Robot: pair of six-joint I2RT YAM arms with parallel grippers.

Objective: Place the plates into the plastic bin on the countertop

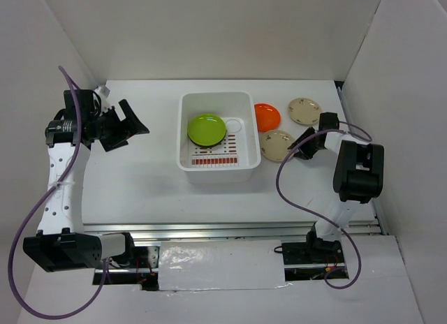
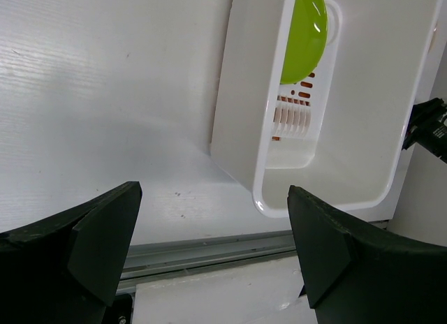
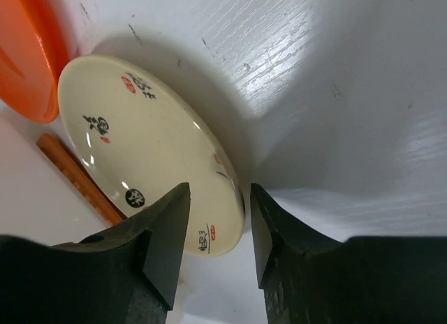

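Observation:
The white plastic bin (image 1: 246, 139) stands mid-countertop (image 1: 140, 177) with a lime green plate (image 1: 207, 129) in it. The bin (image 2: 349, 128) and green plate (image 2: 305, 31) also show in the left wrist view. An orange plate (image 1: 267, 116) and two cream plates (image 1: 304, 111) (image 1: 276, 145) lie right of the bin. My right gripper (image 1: 302, 145) (image 3: 218, 226) is open, its jaws either side of the near cream plate's rim (image 3: 140, 142). My left gripper (image 1: 131, 126) (image 2: 216, 247) is open and empty, raised left of the bin. Black plates are out of view.
The orange plate (image 3: 28, 59) lies just beyond the cream one. White walls close in the table on the left, back and right. The metal rail (image 1: 230, 230) (image 2: 209, 248) runs along the front edge.

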